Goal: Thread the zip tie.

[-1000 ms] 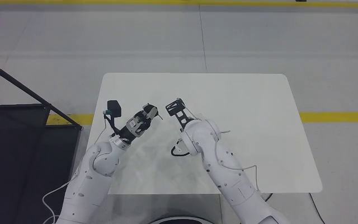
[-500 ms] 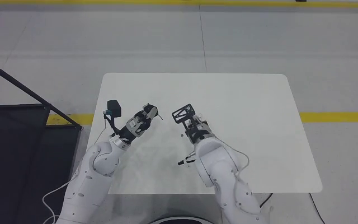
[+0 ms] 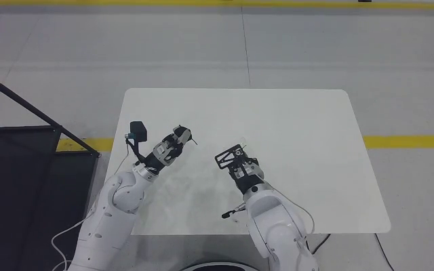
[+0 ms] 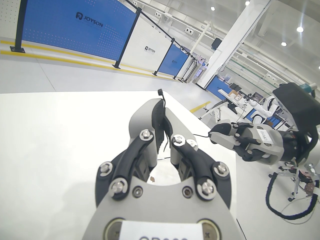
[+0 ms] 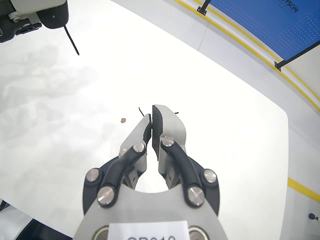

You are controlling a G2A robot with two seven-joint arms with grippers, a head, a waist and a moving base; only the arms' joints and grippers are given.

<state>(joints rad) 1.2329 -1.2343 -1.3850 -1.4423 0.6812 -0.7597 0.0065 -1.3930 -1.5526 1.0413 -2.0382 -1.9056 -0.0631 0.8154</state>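
My left gripper (image 3: 184, 135) hovers over the left half of the white table (image 3: 305, 115), shut on a black zip tie (image 4: 160, 92). The tie's head pokes past the fingertips, and its pointed tail (image 5: 71, 41) sticks out on the other side. My right gripper (image 5: 151, 116) is held near the table's middle, apart from the left one and to its right. It is shut on a thin black strip (image 5: 140, 111) whose short ends show on both sides of the fingers. The left wrist view shows the right gripper (image 4: 212, 134) with that strip (image 4: 200, 135) pointing toward the left one.
A small brown speck (image 5: 123, 120) lies on the table near the right gripper. The table's far and right parts are bare white surface. A dark frame (image 3: 27, 156) stands off the table's left side.
My right arm has drawn back from the left gripper, toward the near edge and slightly right, widening the gap. The left arm has stayed still with its tie.
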